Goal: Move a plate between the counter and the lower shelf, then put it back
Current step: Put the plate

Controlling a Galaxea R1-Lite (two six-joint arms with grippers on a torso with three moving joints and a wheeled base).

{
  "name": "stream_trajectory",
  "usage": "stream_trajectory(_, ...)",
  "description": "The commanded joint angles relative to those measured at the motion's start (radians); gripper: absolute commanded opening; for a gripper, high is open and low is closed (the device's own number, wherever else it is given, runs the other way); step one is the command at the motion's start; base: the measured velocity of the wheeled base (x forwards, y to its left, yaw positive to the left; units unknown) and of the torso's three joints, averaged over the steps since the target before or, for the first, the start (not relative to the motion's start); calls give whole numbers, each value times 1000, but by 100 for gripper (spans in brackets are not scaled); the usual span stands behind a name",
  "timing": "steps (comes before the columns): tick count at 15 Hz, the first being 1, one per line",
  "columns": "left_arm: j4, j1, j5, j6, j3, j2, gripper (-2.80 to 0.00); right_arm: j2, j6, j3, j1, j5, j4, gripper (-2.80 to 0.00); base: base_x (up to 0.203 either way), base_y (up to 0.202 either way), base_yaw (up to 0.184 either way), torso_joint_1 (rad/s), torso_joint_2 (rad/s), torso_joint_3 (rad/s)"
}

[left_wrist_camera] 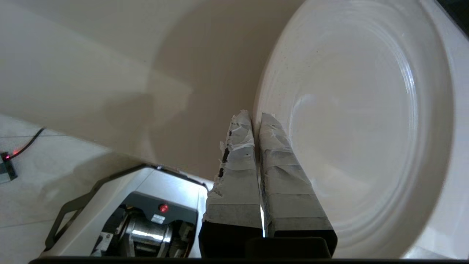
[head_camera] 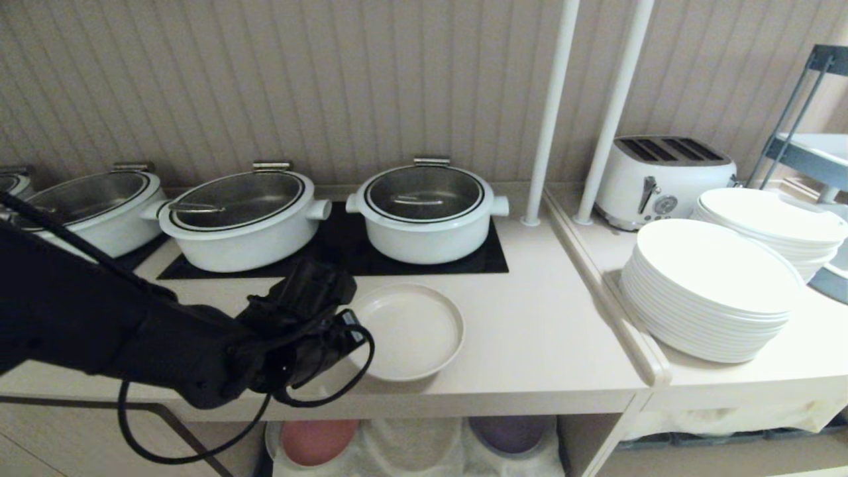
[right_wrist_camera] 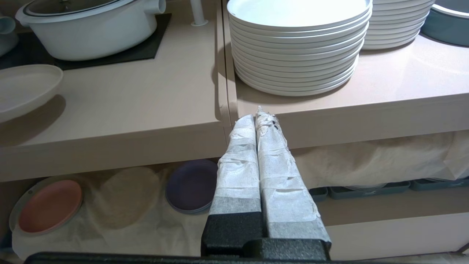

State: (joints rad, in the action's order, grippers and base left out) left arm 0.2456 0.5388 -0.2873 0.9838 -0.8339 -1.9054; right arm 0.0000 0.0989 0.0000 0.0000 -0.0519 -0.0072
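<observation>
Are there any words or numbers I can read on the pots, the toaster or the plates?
No text can be read anywhere.
Toaster: its round dial has marks too small to read.
Small label under a red light on the machine in the left wrist view: too blurred to read.
Pots, white plate stacks, cream plate: plain, no writing.

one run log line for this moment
left gripper: shut on rim of cream plate | plate: over counter front edge, tilted | right gripper: shut, parked before counter | lower shelf: pink, purple plates
</observation>
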Motion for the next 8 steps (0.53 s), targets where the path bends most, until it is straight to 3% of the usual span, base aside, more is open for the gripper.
stream_trajectory(1,12,-5,-3,5,-12,-31,-280,0,1,0,0,0,0,-280,0,0,0,0,0,0)
stream_trajectory(8,24,-9,-1,5,-43,-96,-280,1,1,0,0,0,0,-280,0,0,0,0,0,0)
